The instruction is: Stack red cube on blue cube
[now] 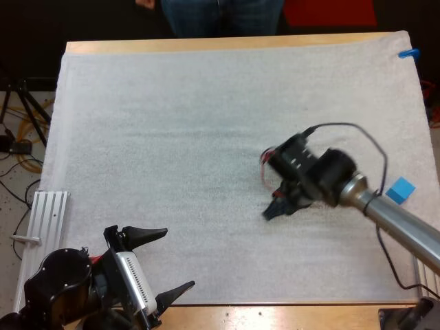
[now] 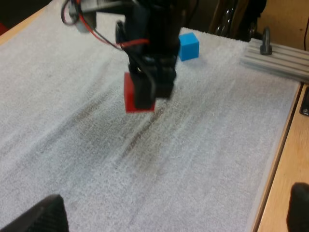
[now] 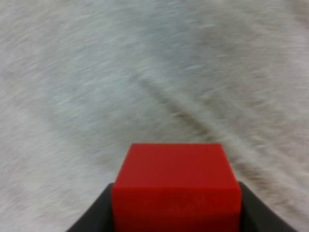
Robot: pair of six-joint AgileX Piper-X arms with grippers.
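My right gripper (image 3: 176,215) is shut on the red cube (image 3: 176,183), its dark fingers pressing on both sides. In the left wrist view the red cube (image 2: 137,96) hangs a little above the white mat in that gripper (image 2: 145,94). The blue cube (image 1: 400,189) sits on the mat near the right edge, to the right of my right gripper (image 1: 276,208) and behind the arm. It also shows as the blue cube (image 2: 189,46) beyond the held red one. My left gripper (image 1: 163,265) stands open at the front left of the mat, with nothing between its fingers.
An aluminium rail (image 1: 42,214) lies along the mat's left edge, and a second rail (image 2: 276,57) lies at the mat's other side, past the blue cube. A person (image 1: 221,15) stands beyond the far side of the table. A tripod and cables (image 1: 24,120) are on the floor at left.
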